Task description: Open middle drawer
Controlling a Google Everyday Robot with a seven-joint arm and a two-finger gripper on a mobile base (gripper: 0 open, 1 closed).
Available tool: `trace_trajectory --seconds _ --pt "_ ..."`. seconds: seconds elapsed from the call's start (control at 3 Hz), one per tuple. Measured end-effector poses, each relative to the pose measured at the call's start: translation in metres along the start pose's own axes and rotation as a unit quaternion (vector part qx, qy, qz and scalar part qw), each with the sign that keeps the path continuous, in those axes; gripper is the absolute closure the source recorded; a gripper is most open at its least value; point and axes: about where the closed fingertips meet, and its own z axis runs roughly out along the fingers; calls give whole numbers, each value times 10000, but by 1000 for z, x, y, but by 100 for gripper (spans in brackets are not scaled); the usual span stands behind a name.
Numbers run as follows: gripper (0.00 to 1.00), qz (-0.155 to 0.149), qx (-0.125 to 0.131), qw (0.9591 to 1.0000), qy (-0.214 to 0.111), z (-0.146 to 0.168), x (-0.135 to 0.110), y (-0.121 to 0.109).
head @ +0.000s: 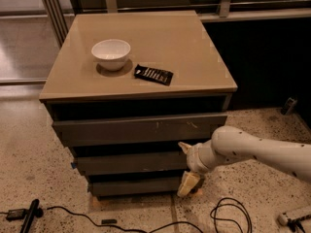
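The middle drawer point(131, 162) is a plain dark grey, handleless front, level, second of three stacked fronts, with none of its inside showing. The gripper point(187, 165) sits at its right end.

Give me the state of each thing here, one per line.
Middle drawer: looks shut, not pulled out.
Gripper: open, at that drawer's right end.
Top drawer: looks shut.
Bottom drawer: looks shut.
Bowl: upright, empty.
Black packet: lying flat.
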Motion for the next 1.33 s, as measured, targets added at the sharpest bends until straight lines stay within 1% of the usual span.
trace_trajectory --seconds 0.33,0.67,1.0,1.33 --pt "0 36 52 10000 73 26 20 -18" --pt "0 130 89 9999 67 56 42 -38" --pt "0 156 36 9999 55 87 58 -53" --pt "0 235 -63 9997 -9 110 71 -59"
